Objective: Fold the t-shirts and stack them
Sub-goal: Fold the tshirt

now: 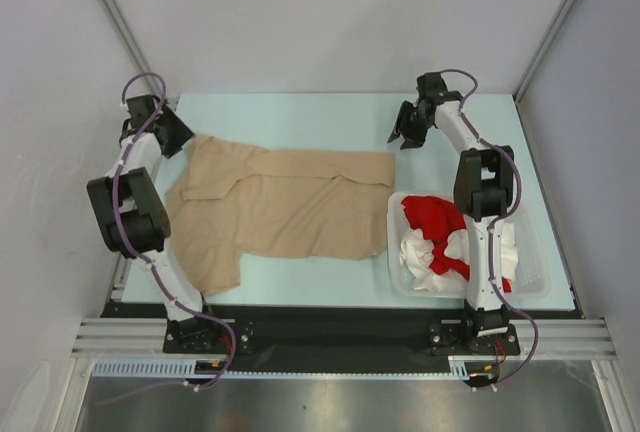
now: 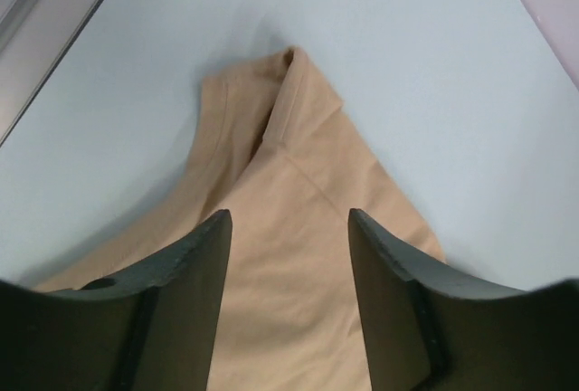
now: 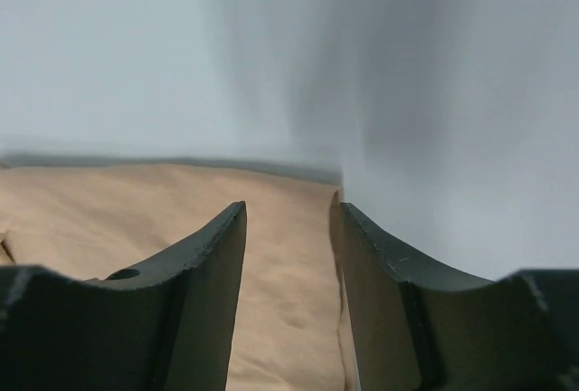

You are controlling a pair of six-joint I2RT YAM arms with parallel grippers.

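Fingers [image 2: 194, 291] of both grippers are standing parted and gripping nothing, one pair at each upper corner of the beige-tan t-shirt [image 1: 290, 207].

This shirt is lying spread at mid-frame in the top view, its long axis running left to right, sleeves left, hem right. The left gripper [image 1: 180, 144] is hovering over the upper-left sleeve, with cloth showing between its jaws. The right gripper [image 1: 402, 138] is hanging just beyond the upper-right hem corner. Each arm is nearest its own end, so the fold probably needs both. The red t-shirt [image 1: 435, 217] and white t-shirt [image 1: 425, 252] are lying bunched in the white lattice basket [image 1: 392, 242] at lower right.
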